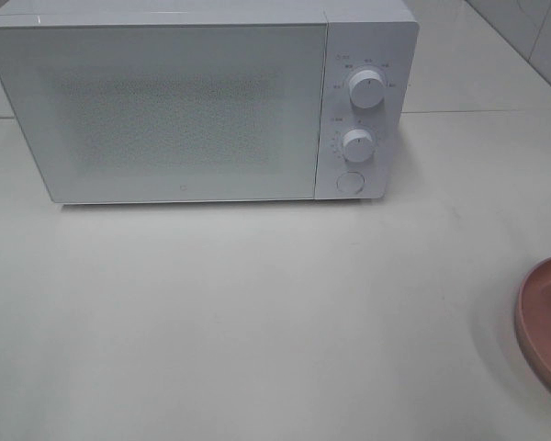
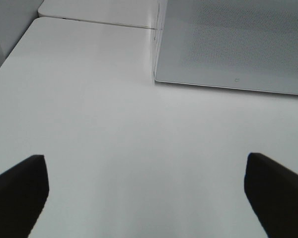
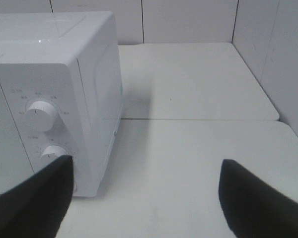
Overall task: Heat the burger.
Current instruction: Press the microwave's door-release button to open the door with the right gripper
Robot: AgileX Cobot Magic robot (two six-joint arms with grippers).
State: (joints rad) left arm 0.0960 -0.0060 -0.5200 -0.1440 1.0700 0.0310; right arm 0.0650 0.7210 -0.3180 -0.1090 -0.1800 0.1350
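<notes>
Two pairs of jaws, spread wide and empty, over worktop (image 2: 114, 134). Left jaws facing shut door (image 2: 233, 44) of microwave (image 1: 184, 110); right jaws beside its knobs (image 3: 39, 115). No burger in view: none on visible part of plate (image 1: 535, 308), on right jaws' side. Possibly behind door; cannot tell

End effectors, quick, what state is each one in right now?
Left end effector: open, holding nothing.
Right end effector: open, holding nothing.
</notes>
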